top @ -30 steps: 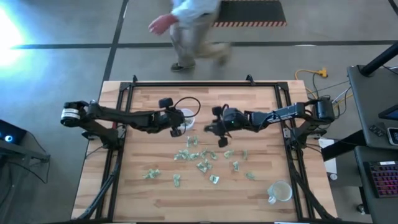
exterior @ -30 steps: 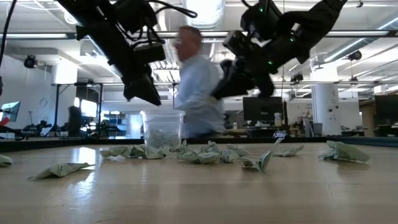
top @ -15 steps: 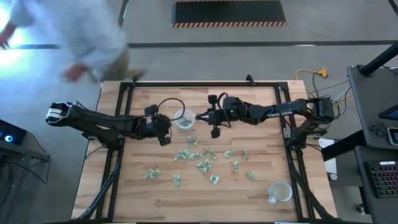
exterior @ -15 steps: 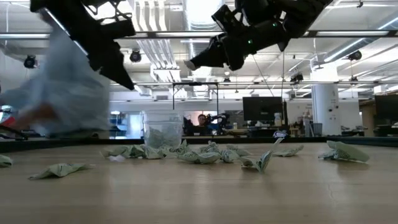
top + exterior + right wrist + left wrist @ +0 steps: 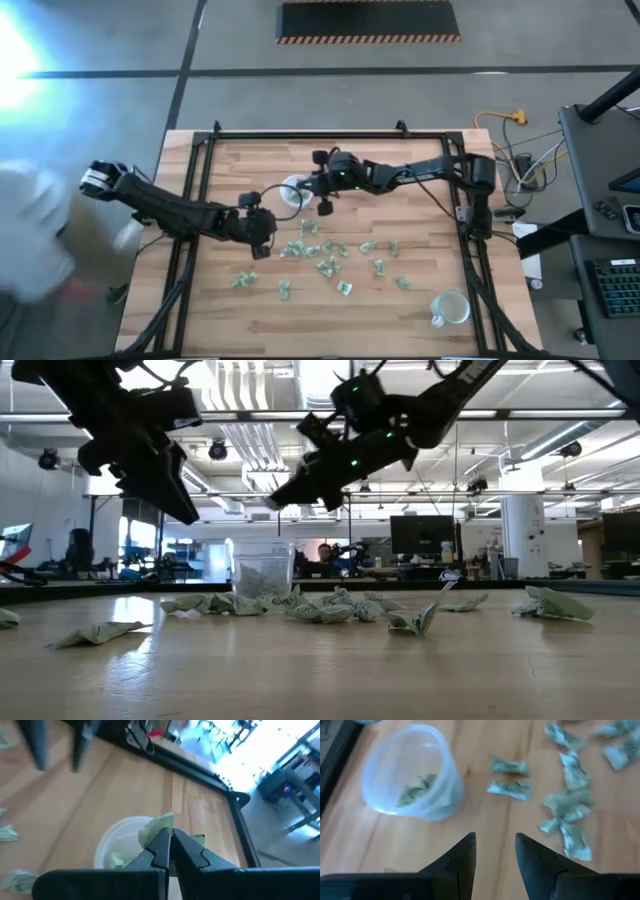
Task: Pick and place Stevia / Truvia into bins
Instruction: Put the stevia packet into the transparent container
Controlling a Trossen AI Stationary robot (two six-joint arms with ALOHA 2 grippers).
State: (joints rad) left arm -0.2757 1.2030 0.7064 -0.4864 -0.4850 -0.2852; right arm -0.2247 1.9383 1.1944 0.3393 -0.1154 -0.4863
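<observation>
The right gripper [image 5: 170, 840], pinching a Stevia sachet [image 5: 157, 829], has moved over the bin [image 5: 117, 845]; release is next. The left gripper [image 5: 495, 851], spread and empty, has retreated toward the scattered sachets [image 5: 325, 258].

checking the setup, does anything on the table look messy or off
The sachets lie crumpled and twisted, scattered loosely mid-table rather than flat. One cup sits far off near the front right corner, away from the cup under the right gripper.
</observation>
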